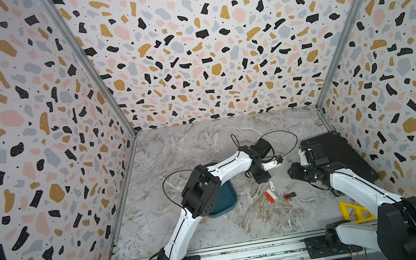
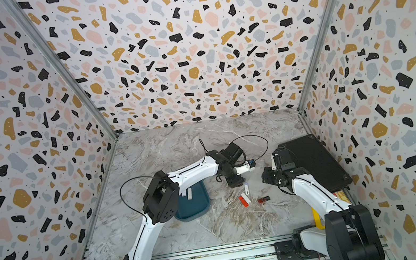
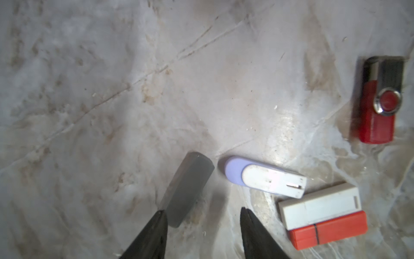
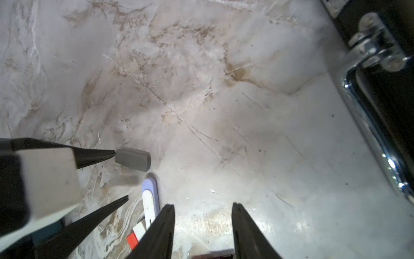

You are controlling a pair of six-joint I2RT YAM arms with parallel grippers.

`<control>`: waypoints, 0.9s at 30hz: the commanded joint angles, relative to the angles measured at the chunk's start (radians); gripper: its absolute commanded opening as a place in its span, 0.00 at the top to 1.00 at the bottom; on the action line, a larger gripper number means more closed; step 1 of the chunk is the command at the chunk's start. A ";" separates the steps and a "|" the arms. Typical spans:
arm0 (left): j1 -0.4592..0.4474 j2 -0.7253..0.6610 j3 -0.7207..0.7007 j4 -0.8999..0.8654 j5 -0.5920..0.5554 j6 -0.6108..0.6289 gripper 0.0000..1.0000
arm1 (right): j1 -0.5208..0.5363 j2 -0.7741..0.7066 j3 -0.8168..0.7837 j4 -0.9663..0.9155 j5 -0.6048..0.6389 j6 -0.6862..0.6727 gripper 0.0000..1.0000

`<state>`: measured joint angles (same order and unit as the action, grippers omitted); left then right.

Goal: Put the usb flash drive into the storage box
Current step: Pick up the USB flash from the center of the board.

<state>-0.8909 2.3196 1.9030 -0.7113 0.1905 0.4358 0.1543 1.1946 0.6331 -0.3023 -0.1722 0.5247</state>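
Observation:
Several usb flash drives lie on the marble floor: a grey one [image 3: 187, 188], a lilac-and-white one [image 3: 264, 177] [image 1: 271, 184], a white-and-red one [image 3: 322, 215] [image 1: 270, 196] and a red swivel one [image 3: 378, 101] [image 1: 290, 195]. My left gripper [image 3: 202, 213] [image 1: 262, 180] is open low over the floor. One fingertip [image 4: 112, 154] touches the grey drive's end, and nothing sits between the jaws. The teal storage box [image 2: 196, 208] lies under my left arm, half hidden, with white sticks inside. My right gripper [image 4: 202, 206] [image 1: 295, 172] hangs open and empty beside the drives.
A flat black case [image 1: 336, 156] with a chrome handle [image 4: 367, 116] lies at the right, behind the right arm. A yellow triangle ruler [image 1: 356, 212] sits near the right arm's base. Patterned walls close in three sides.

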 commanded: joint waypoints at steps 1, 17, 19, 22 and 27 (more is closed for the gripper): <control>0.007 0.024 0.046 -0.015 0.003 0.039 0.44 | -0.004 0.000 0.006 0.011 -0.017 0.011 0.53; 0.009 0.059 0.014 0.043 -0.057 0.048 0.48 | -0.003 0.036 0.009 0.022 -0.040 0.013 0.52; 0.010 0.061 0.013 0.052 -0.069 0.038 0.48 | -0.004 0.041 0.010 0.023 -0.044 0.015 0.52; 0.010 0.058 0.000 0.060 -0.071 0.032 0.50 | -0.004 0.046 0.011 0.026 -0.047 0.015 0.52; 0.007 0.050 -0.010 0.066 -0.068 0.013 0.53 | -0.004 0.048 0.011 0.028 -0.050 0.016 0.52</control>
<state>-0.8852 2.3676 1.9263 -0.6529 0.1440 0.4629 0.1543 1.2446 0.6331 -0.2760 -0.2153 0.5358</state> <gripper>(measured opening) 0.478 0.477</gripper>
